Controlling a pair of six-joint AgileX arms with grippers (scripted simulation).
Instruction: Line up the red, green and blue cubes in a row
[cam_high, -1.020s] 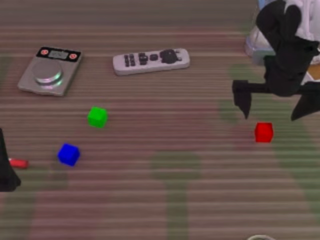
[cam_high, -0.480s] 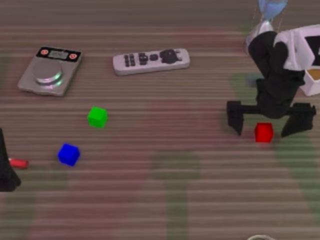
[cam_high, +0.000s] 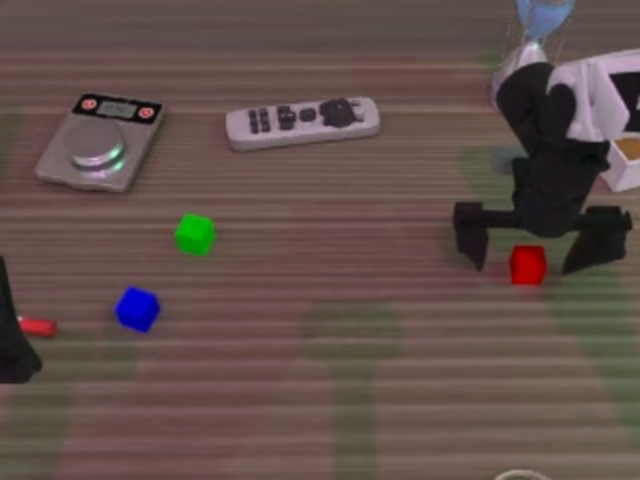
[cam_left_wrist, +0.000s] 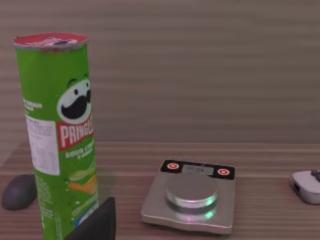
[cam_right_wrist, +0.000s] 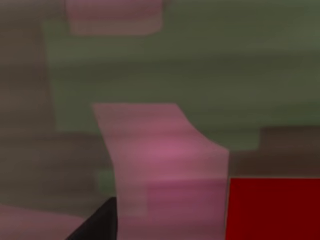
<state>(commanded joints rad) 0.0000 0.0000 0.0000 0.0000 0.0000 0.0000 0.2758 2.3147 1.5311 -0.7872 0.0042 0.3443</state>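
The red cube (cam_high: 527, 265) sits on the right side of the table (cam_high: 330, 400), and I have my right gripper (cam_high: 541, 243) over it with its two fingers spread wide apart, one on each side of the cube and neither touching it. In the right wrist view the red cube (cam_right_wrist: 273, 208) fills one corner against the patchy green and pink tabletop, with a dark fingertip (cam_right_wrist: 97, 224) showing well apart from it.

The green cube (cam_high: 194, 234) lies on the left half of the table, and the blue cube (cam_high: 137, 309) sits near it, closer to the table's near-left corner; the two are apart from each other and well apart from the red one. Behind them are a grey remote (cam_high: 302, 122) and a small kitchen scale (cam_high: 100, 141).

My left gripper (cam_high: 12, 340) is parked at the left edge of the table, just beside a red pen (cam_high: 37, 326); I cannot tell how its fingers stand. Its wrist view shows a green crisp can (cam_left_wrist: 57, 135) standing upright beside the scale (cam_left_wrist: 189, 202)
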